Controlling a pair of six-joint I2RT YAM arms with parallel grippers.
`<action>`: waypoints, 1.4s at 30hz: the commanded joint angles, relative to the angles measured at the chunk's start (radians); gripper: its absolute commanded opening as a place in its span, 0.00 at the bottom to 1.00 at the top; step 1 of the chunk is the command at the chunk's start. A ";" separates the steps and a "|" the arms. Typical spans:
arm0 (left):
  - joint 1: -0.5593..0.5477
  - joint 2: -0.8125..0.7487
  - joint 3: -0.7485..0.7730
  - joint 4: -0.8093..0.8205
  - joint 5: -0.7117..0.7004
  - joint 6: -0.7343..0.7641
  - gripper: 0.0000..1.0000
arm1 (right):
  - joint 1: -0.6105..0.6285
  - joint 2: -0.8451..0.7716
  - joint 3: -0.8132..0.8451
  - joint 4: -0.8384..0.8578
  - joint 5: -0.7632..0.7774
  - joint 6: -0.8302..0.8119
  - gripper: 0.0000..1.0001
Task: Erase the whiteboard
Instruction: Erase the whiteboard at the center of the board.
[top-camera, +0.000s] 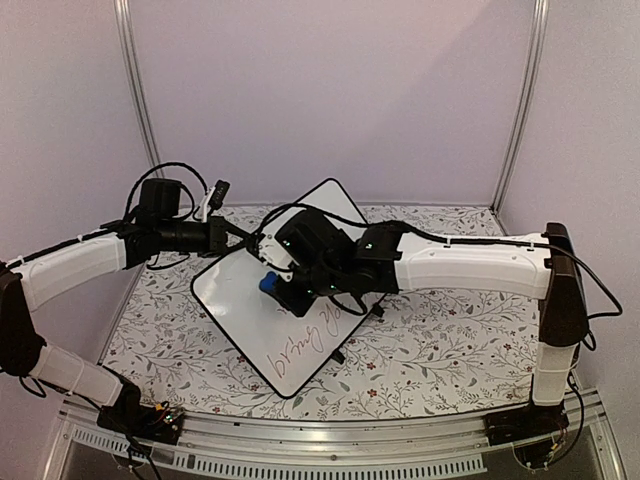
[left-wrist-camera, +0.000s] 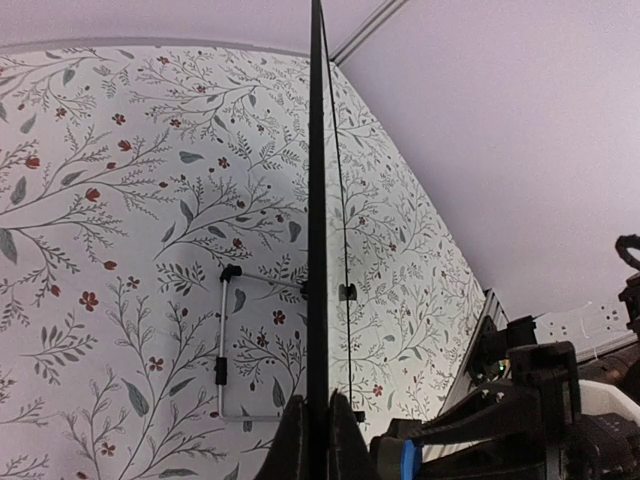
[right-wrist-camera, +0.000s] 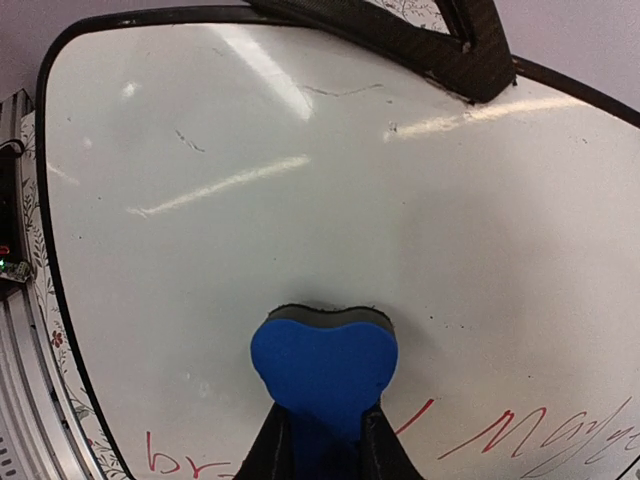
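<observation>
At left, the left gripper (top-camera: 228, 236) is clamped shut on the rim of the whiteboard (top-camera: 245, 305), steadying it on the floral table (top-camera: 430, 340). Centre: the right gripper (right-wrist-camera: 322, 445) pinches a blue eraser (right-wrist-camera: 323, 362), pressed against the board's bare middle. Step in hand: wiping, apparently partway (2 runs of red writing (right-wrist-camera: 520, 430) lie just beside the eraser, toward the near edge). Next move probably calls for firm strokes across that writing while the left grip holds.

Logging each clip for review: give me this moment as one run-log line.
left gripper: shut on whiteboard edge | right gripper: shut on blue eraser, against board face | red writing: not yet erased
</observation>
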 joint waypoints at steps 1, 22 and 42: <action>-0.016 0.016 0.011 -0.006 0.004 0.020 0.00 | -0.002 0.003 -0.011 0.031 -0.029 0.003 0.03; -0.015 0.019 0.011 -0.005 0.001 0.022 0.00 | -0.002 -0.039 -0.078 0.047 -0.052 0.023 0.04; -0.014 0.019 0.010 -0.004 0.000 0.022 0.00 | -0.001 -0.059 -0.104 0.052 -0.042 0.023 0.04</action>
